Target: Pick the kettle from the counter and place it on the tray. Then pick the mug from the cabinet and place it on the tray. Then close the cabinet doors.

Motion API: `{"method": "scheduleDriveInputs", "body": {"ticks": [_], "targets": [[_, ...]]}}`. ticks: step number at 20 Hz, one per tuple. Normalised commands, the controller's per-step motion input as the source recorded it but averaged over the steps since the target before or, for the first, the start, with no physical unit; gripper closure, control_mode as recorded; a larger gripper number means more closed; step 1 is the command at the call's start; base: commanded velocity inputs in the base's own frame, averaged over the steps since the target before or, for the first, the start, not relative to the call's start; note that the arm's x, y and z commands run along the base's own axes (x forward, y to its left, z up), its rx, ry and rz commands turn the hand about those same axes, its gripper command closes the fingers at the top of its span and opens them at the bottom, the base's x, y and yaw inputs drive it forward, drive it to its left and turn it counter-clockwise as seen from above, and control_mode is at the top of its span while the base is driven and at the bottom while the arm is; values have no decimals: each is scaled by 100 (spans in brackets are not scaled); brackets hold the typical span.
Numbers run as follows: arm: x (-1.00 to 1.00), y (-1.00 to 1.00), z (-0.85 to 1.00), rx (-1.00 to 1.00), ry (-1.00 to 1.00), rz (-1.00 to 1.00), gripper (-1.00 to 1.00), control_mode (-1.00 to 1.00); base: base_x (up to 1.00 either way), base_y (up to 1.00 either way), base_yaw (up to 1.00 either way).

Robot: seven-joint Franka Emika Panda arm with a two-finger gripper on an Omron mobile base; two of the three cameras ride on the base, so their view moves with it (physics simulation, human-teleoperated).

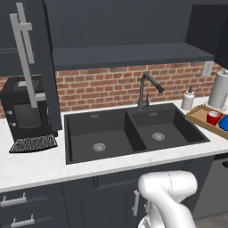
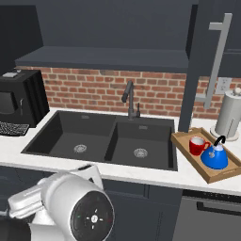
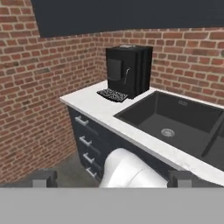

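The blue kettle point(image 2: 214, 156) and the red mug point(image 2: 197, 145) sit side by side on the wooden tray point(image 2: 188, 157) on the white counter point(image 2: 141, 176), right of the sink. The left base view shows the mug point(image 1: 213, 118) and a sliver of the kettle point(image 1: 225, 122) at its right edge. The dark cabinet point(image 1: 129, 55) stands open above the sink with a bare shelf. Its doors are swung out, one at the left point(image 1: 46, 67) and one at the right point(image 2: 200, 70). My gripper point(image 3: 113, 178) is open, low before the counter and facing its left end.
A black coffee machine point(image 1: 26, 109) stands at the counter's left end. The black double sink point(image 1: 129, 131) with its faucet point(image 1: 144, 89) fills the middle. A soap dispenser point(image 1: 188, 99) and a paper-towel roll point(image 2: 228, 115) stand behind the tray. Drawers point(image 3: 85, 142) run below.
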Motion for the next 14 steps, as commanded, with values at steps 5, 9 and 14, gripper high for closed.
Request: {"method": "scheduleDriveInputs", "body": {"ticks": [5,9,14], "targets": [[22,-57,-3,16,-14,-7,-100,-100,0,0,0],[33,-60,0,14,-6,-1,-100,-100,0,0,0],[40,-54,0,12,-3,0,-100,-100,0,0,0]]}}
